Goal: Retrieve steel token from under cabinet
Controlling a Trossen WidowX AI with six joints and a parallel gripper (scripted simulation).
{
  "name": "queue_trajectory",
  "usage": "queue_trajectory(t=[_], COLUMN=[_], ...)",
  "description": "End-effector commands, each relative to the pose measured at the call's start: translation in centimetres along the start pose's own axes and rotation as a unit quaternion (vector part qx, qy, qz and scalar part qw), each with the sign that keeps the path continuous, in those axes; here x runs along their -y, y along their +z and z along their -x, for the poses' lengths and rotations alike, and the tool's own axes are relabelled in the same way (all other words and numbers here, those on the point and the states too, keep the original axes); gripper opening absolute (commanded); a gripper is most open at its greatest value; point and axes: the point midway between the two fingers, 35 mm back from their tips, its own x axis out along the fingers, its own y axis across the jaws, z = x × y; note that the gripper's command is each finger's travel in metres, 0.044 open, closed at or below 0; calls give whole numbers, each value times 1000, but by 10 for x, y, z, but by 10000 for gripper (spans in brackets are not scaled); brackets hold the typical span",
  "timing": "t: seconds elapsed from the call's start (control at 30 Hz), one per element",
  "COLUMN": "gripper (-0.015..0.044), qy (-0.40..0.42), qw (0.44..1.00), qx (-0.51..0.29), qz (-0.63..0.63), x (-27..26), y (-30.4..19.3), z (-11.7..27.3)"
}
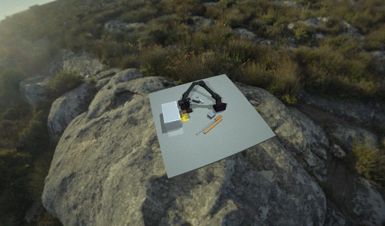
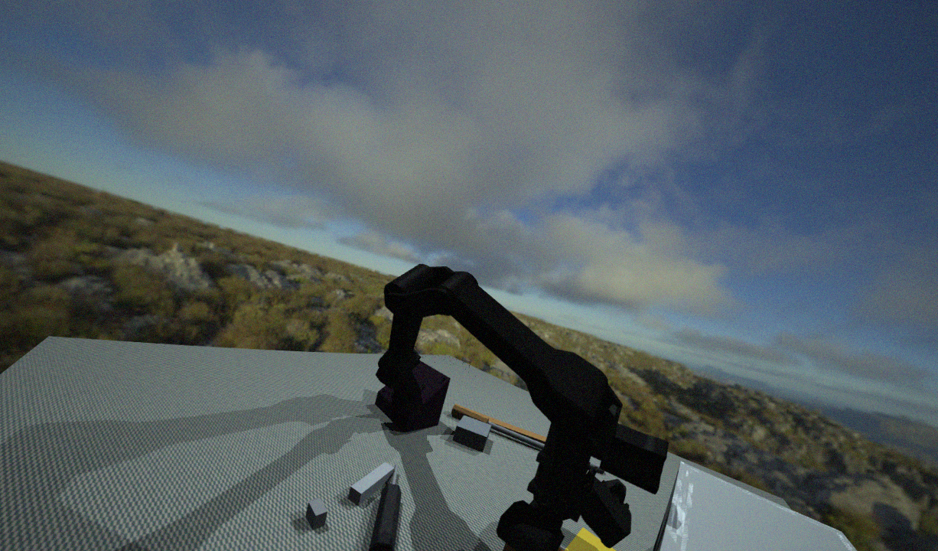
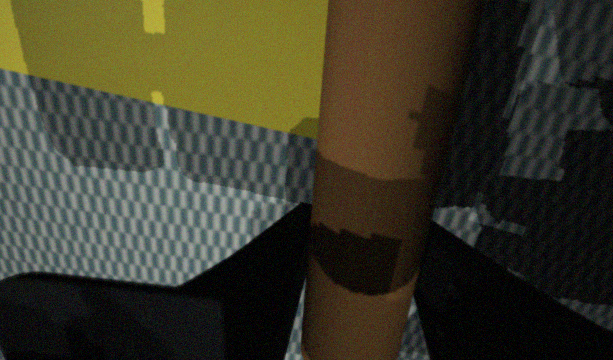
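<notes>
My gripper (image 1: 186, 110) (image 3: 359, 222) is shut on a thick orange-brown handle (image 1: 184, 112) (image 3: 386, 75), just in front of the white cabinet (image 1: 170, 112) (image 2: 746, 517). In the wrist view the handle runs up between the fingers and out of the top of the frame. The far end of the held tool is not visible. The yellow marked area (image 1: 184, 118) (image 2: 587, 542) (image 3: 226, 65) lies beside the handle, in front of the cabinet. The steel token cannot be made out in any view, and the vent slots are not visible.
A grey rod with an orange handle (image 1: 206, 126) and an orange stick (image 1: 213, 126) lie side by side. A grey block (image 1: 211, 115) (image 2: 470, 432) is near them. A black-handled tool (image 2: 386, 513), a pale bar (image 2: 371, 483) and a small cube (image 2: 315, 513) lie behind the arm.
</notes>
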Motion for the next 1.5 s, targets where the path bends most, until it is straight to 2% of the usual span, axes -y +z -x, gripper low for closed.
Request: queue_trajectory(t=[0.0, 1.47], gripper=[0, 0], qy=[0, 0], qw=[1000, 1000], qx=[2, 2], qz=[-4, -4], x=[0, -24], y=[6, 14], z=[0, -2])
